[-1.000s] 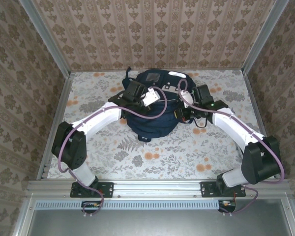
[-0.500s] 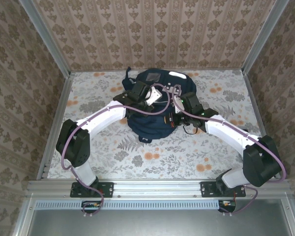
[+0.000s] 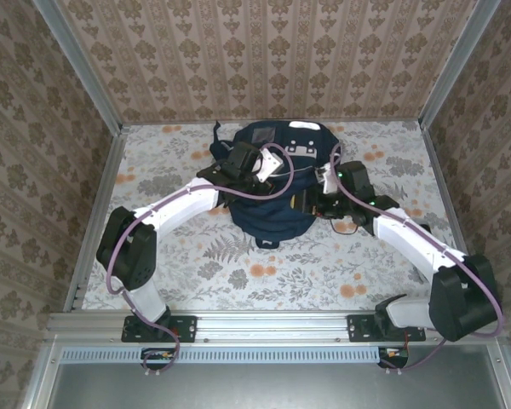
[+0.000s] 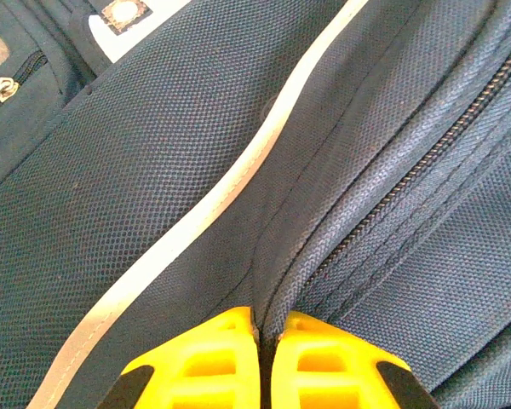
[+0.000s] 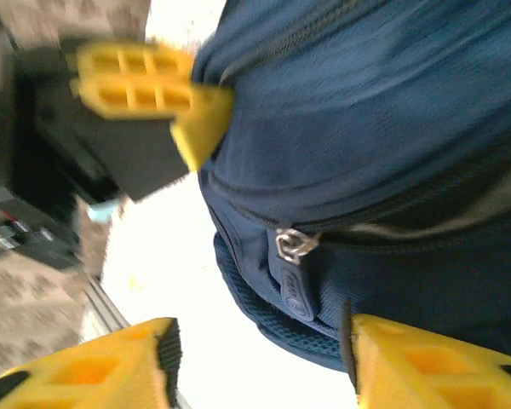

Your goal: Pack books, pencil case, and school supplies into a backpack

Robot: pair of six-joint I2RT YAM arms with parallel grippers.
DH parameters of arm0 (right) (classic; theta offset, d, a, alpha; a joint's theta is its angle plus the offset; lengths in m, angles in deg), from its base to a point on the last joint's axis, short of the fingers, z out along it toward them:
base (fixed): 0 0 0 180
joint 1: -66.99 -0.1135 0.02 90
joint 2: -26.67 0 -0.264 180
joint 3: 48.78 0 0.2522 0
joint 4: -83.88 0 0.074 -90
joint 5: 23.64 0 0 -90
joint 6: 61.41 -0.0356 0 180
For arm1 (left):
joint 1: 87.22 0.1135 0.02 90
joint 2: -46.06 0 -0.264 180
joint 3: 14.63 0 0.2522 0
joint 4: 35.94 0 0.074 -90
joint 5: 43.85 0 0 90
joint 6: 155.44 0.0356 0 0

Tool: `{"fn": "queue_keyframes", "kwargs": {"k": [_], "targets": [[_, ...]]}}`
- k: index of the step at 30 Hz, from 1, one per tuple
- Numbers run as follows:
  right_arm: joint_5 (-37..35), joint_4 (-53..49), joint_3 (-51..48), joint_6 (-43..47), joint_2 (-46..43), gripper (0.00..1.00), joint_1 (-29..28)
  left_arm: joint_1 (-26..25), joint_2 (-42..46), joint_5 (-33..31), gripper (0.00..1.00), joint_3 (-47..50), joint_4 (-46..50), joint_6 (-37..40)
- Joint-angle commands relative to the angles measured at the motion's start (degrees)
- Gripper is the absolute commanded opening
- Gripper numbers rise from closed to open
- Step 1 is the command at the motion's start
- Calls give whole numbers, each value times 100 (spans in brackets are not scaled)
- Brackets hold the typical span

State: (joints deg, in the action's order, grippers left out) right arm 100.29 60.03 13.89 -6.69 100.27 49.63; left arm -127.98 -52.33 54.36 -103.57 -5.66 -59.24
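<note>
The navy backpack (image 3: 272, 217) lies in the middle of the table, white stripe (image 4: 196, 221) across its front. My left gripper (image 4: 266, 328) is shut on a fold of its fabric beside a closed zipper (image 4: 426, 145); one of its yellow fingers (image 5: 136, 81) shows in the right wrist view, pinching the cloth. My right gripper (image 5: 260, 349) stands open at the backpack's right side (image 3: 311, 203). A metal zipper pull (image 5: 294, 273) with a blue tab hangs just ahead, between its spread fingers, untouched. The books, pencil case and school supplies are out of view.
The floral tabletop (image 3: 264, 264) spreads in front of the backpack. Wallpapered walls close the back and both sides, and metal frame posts (image 3: 102, 196) run along the left and right edges. A dark strap (image 3: 220, 132) sticks out at the backpack's far left.
My right gripper has opened from shut and its wrist has drawn back to the right, away from the backpack. The left gripper keeps its pinch on the fabric.
</note>
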Motion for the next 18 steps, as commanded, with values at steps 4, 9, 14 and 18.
{"fn": "queue_keyframes", "kwargs": {"k": [4, 9, 14, 18], "targets": [[42, 239, -35, -1811, -216, 64, 532, 94, 466, 192, 0, 172, -707, -270], [-82, 612, 164, -2682, 197, 64, 604, 101, 529, 277, 0, 229, -772, -260], [32, 758, 390, -2796, 435, 56, 604, 98, 572, 325, 0, 280, -786, -251], [-188, 583, 388, -2781, 488, 58, 603, 102, 592, 409, 0, 297, -819, -242]]}}
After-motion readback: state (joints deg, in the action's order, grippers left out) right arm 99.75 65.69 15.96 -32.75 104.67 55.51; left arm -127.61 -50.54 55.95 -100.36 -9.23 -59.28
